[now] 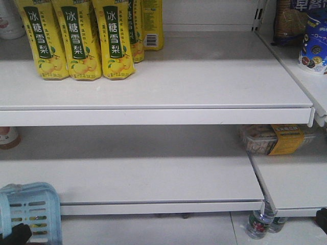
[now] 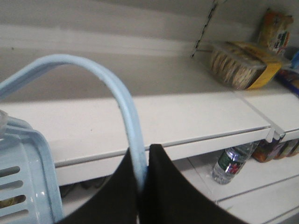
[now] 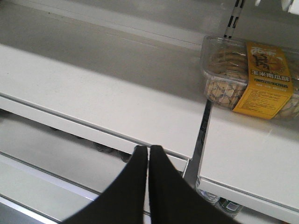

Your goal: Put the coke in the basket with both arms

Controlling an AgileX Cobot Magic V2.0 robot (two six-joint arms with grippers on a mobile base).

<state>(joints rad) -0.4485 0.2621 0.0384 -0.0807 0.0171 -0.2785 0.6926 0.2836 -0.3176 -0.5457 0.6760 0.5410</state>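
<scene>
Light-blue slotted plastic shopping basket (image 1: 31, 210) shown low at the left of the front view, in front of the lower white shelf (image 1: 133, 176). Its thin hoop handle (image 2: 122, 100) is held by the left gripper (image 2: 143, 173), whose black fingers (image 2: 161, 186) are closed upon it, so that the basket is judged to hang from that arm. The right gripper (image 3: 148, 154) is seen with its fingers (image 3: 161, 182) pressed together on nothing, above the front edge of the same shelf and to the left of a clear tub of biscuits with a yellow label (image 3: 252, 81). No red-capped cola bottle is visible in any view; its place, its pointing and the lie of its long axis therefore cannot be told. Such a small filled plastic bottle is judged to be moderately light, fairly stiff and smooth-walled, hence somewhat slippery; a hold across the body at the label, square to the long axis, is judged the safest. Yellow pear-drink pouches (image 1: 82, 38) stand on the upper shelf, and clear water bottles (image 1: 258, 224) below the biscuit tub.
</scene>
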